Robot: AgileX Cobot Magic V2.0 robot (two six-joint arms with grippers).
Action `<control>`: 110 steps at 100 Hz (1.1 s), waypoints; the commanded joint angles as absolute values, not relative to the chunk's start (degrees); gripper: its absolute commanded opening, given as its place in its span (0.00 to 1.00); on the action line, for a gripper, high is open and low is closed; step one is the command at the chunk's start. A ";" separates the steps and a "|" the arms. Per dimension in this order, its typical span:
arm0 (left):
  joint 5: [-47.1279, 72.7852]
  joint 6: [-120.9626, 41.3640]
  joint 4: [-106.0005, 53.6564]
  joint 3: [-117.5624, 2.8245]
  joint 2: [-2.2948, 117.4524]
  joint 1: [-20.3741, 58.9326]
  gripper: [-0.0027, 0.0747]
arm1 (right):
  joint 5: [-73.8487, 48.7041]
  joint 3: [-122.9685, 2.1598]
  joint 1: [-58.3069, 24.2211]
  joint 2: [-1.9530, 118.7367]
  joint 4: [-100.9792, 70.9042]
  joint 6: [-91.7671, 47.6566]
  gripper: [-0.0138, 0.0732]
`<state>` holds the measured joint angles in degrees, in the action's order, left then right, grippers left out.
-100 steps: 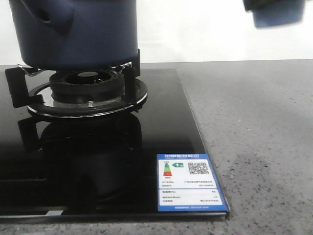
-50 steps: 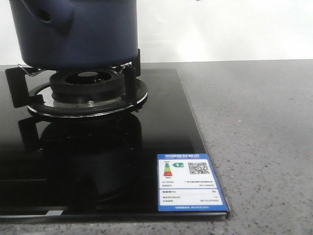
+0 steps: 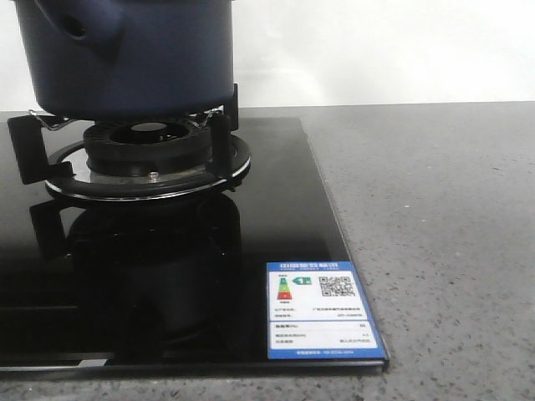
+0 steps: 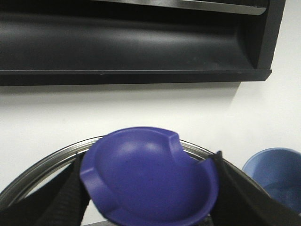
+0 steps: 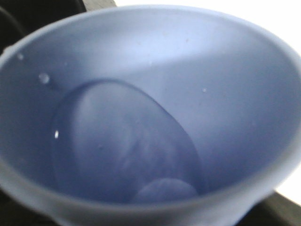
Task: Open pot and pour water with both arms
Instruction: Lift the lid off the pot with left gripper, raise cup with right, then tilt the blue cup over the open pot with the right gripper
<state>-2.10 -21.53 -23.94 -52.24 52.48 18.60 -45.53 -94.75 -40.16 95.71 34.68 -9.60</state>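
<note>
**2 arms loaded, pour pending**

Pot (image 3: 125, 54) sits on the burner (image 3: 146, 154). Left gripper (image 4: 146, 207) clamps the lifted lid (image 4: 146, 179); right grip state cannot be told, cup (image 5: 146, 117) fills view. Next: tip cup over the open pot.

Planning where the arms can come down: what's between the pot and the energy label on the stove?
In the front view, below the pot sits the burner; from there to the label is bare black glass.

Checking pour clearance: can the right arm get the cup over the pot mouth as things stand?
Probably yes. In the left wrist view the lid is lifted off between the left hand's fingers, its steel rim shows behind the knob, and the cup sits beside it.
</note>
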 commanded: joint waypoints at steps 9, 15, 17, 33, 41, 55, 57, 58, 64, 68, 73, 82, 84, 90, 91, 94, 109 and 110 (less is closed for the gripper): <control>-7.77 -21.52 -23.75 -54.30 51.66 18.49 0.56 | -42.84 -97.28 -41.96 94.54 46.01 -10.09 0.58; -7.50 -21.52 -23.75 -54.30 51.66 18.49 0.56 | -42.84 -97.28 -42.23 94.87 48.69 -10.09 0.58; -7.50 -21.52 -23.75 -54.30 51.66 18.49 0.56 | -42.84 -97.28 -42.32 95.01 49.24 -10.09 0.58; -6.60 -21.52 -23.75 -54.30 51.66 18.49 0.56 | -42.74 -97.28 -42.32 95.48 53.04 -10.18 0.58; -6.60 -21.52 -23.75 -54.30 51.66 18.49 0.56 | -42.74 -97.28 -42.32 95.71 55.27 -10.18 0.58; -6.60 -21.52 -23.75 -54.30 51.66 18.49 0.56 | -42.62 -97.28 -42.32 95.93 57.48 -14.53 0.58; -6.60 -21.52 -23.75 -54.30 51.66 18.49 0.56 | -42.52 -97.28 -42.32 95.93 57.61 -15.26 0.58; -6.60 -21.52 -23.75 -54.30 51.66 18.49 0.56 | -42.39 -97.28 -42.32 95.93 57.61 -15.82 0.58; -6.60 -21.52 -23.75 -54.30 51.66 18.49 0.56 | -41.67 -97.28 -42.32 95.93 58.03 -16.87 0.58; -6.60 -21.52 -23.75 -54.30 51.66 18.49 0.56 | -41.55 -97.28 -42.32 95.93 58.35 -17.66 0.58; -6.60 -21.52 -23.75 -54.30 51.66 18.49 0.56 | -41.30 -97.28 -42.32 95.93 59.34 -17.76 0.58; -6.70 -21.52 -23.75 -54.30 51.66 18.49 0.56 | -40.91 -97.28 -42.32 95.93 61.58 -17.77 0.58; -6.70 -21.52 -23.75 -54.30 51.66 18.49 0.56 | -40.66 -97.28 -42.32 95.93 62.06 -17.87 0.58; -6.81 -21.52 -23.75 -54.30 51.66 18.49 0.56 | -39.71 -97.28 -42.35 95.93 63.95 -18.50 0.58; -6.81 -21.52 -23.75 -54.30 51.66 18.49 0.56 | -39.49 -97.28 -42.35 95.93 64.18 -18.52 0.58; -6.81 -21.52 -23.75 -54.30 51.66 18.49 0.56 | -39.05 -97.28 -42.35 95.93 65.09 -18.66 0.58; -7.04 -21.52 -23.75 -54.30 51.66 18.49 0.56 | -36.27 -97.28 -42.35 95.93 70.68 -18.75 0.58; -7.16 -21.52 -23.75 -54.30 51.66 18.49 0.56 | -36.07 -97.28 -42.35 95.93 70.94 -18.75 0.58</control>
